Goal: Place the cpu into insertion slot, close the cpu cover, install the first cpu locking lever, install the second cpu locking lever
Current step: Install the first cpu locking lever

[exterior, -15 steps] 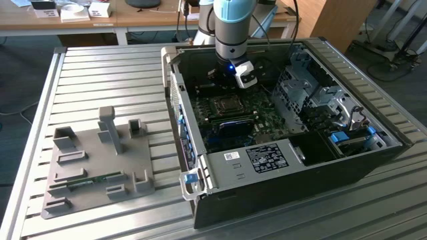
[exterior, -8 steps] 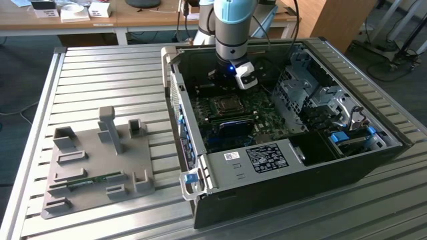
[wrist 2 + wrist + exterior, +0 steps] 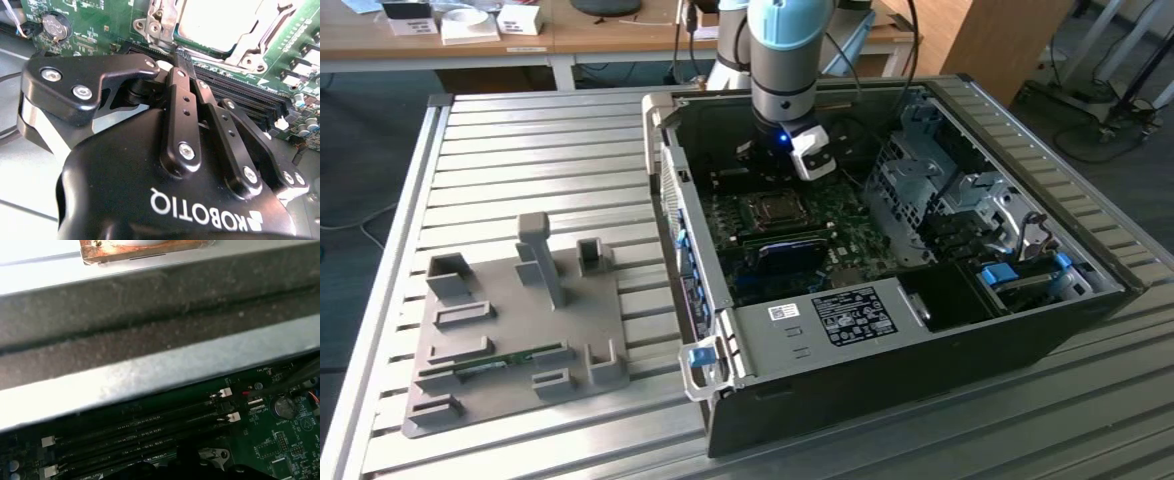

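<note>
In the exterior view my gripper (image 3: 771,172) reaches down into the open computer case, just behind the insertion slot (image 3: 774,208) on the green motherboard (image 3: 847,240). The second wrist view shows the black fingers (image 3: 179,105) pressed together, so the gripper (image 3: 183,54) is shut with nothing visible between them. Its tip sits at the corner of the socket. The cpu (image 3: 210,17) lies in the socket, bright silvery top up, and the cpu cover (image 3: 252,40) lies flat around it as a metal frame. A metal lever piece (image 3: 166,15) runs along the socket's edge close to the fingertips.
Long black memory slots (image 3: 135,432) run beside the socket, with a coin battery (image 3: 54,26) nearby. The case's metal walls (image 3: 150,370) and a drive cage (image 3: 947,190) hem in the arm. A grey parts fixture (image 3: 514,330) stands on the slatted table at the exterior view's left.
</note>
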### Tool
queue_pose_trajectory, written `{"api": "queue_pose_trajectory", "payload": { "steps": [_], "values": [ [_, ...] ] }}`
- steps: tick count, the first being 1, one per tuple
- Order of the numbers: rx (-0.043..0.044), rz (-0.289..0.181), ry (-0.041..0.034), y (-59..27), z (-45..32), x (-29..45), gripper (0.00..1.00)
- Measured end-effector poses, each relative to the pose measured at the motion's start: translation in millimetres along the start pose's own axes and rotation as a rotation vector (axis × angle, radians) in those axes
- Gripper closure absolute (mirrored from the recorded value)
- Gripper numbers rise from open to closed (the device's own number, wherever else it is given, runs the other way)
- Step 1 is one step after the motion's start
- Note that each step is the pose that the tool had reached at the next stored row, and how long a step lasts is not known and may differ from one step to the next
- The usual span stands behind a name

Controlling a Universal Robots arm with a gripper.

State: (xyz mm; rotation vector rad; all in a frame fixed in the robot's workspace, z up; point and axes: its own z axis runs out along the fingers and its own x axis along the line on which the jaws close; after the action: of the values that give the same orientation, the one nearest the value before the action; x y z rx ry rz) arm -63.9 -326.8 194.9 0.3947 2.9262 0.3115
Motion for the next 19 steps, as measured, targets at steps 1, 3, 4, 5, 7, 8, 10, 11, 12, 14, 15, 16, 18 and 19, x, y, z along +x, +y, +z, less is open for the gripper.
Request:
{"api": "queue_pose_trajectory", "payload": {
  "steps": [1, 3, 4, 5, 7, 8, 10, 11, 12, 14, 15, 16, 18, 19],
  "values": [
    [-0.0002, 0.000, -0.0014, -0.2, 0.3, 0.3, 0.89],
    [-0.0008, -0.001, -0.0039, -0.5, 0.9, 0.8, 0.89],
    [-0.0015, -0.001, -0.0045, -0.5, 1.2, 0.9, 0.89],
    [-0.0020, -0.001, -0.0053, -0.5, 1.5, 1.0, 0.89],
    [-0.0019, -0.001, -0.0060, -0.7, 1.6, 1.2, 0.89],
    [-0.0019, -0.001, -0.0061, -0.7, 1.6, 1.2, 0.89],
    [-0.0019, -0.001, -0.0062, -0.7, 1.6, 1.3, 0.89],
    [-0.0021, -0.001, -0.0063, -0.7, 1.6, 1.3, 0.89],
    [-0.0020, -0.001, -0.0064, -0.6, 1.0, 1.2, 0.89],
    [-0.0021, -0.001, -0.0062, 0.1, -1.8, 0.8, 0.89],
    [-0.0020, -0.001, -0.0062, 0.6, -3.6, 0.5, 0.89],
    [-0.0022, -0.001, -0.0063, 1.0, -5.4, 0.3, 0.89],
    [-0.0020, -0.001, -0.0062, 1.8, -8.8, -0.2, 0.89],
    [-0.0020, -0.001, -0.0062, 2.1, -10.0, -0.4, 0.89]
  ]
}}
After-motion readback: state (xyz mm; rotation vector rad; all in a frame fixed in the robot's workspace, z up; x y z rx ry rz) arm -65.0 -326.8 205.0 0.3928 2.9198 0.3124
